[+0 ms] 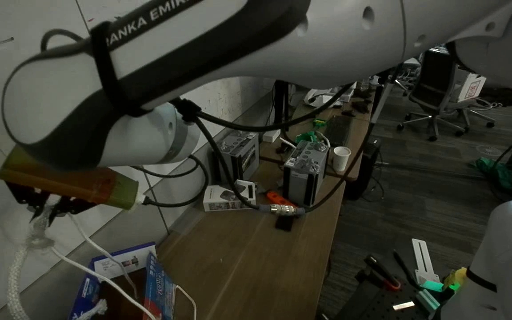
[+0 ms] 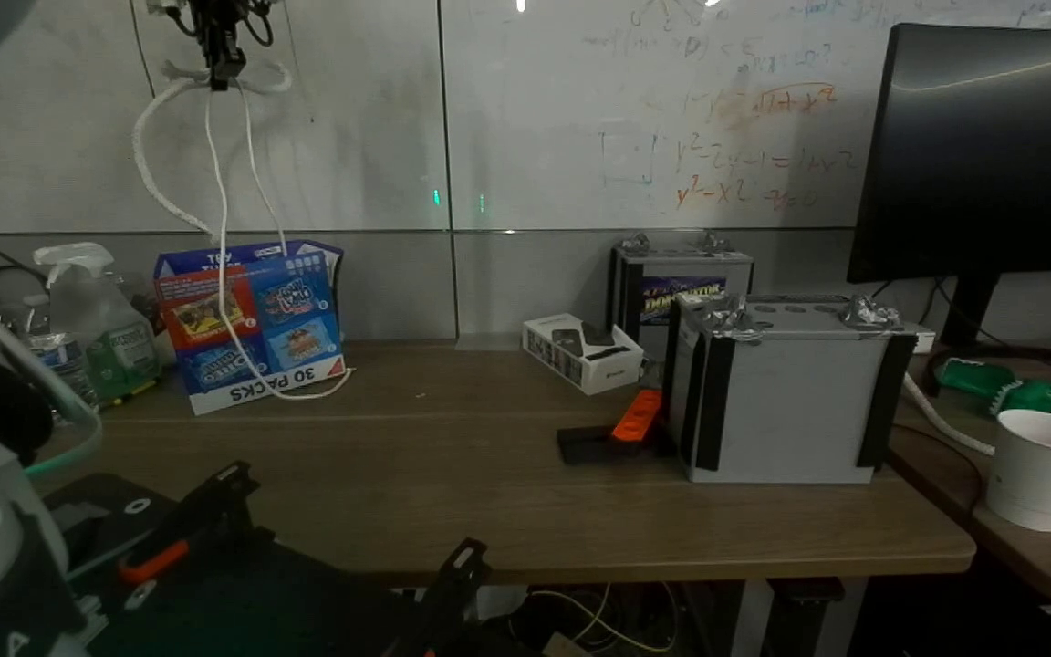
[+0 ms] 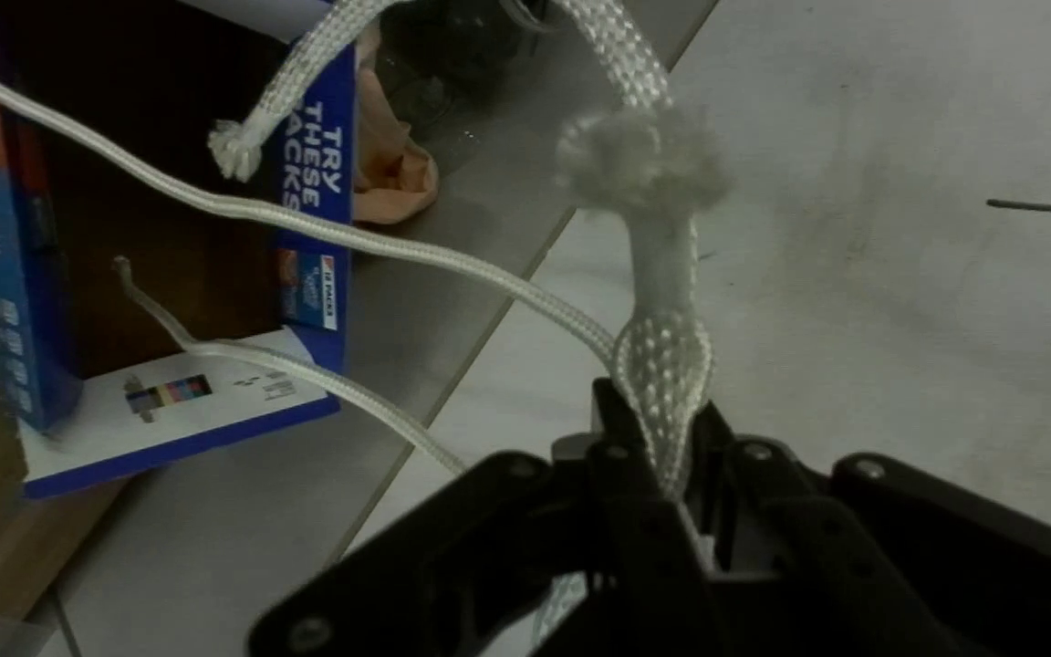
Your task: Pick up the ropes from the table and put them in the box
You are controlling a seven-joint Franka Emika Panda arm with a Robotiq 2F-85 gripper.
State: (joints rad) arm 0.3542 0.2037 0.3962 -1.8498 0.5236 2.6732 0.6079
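Clenching the white ropes (image 3: pixel 667 356) in our gripper (image 3: pixel 667 429), we hold them higher than the blue box (image 2: pixel 293 315), 1 strand (image 3: pixel 224 206) trailing past its front to the table (image 2: pixel 452 493).

On the table (image 2: pixel 452 479): blue box (image 2: pixel 265 324), white carton (image 2: pixel 580 363), grey devices (image 2: pixel 785 401), probably a spray bottle (image 2: pixel 106 319).

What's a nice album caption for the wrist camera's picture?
White ropes pinched in the gripper, dangling down to the open blue box.
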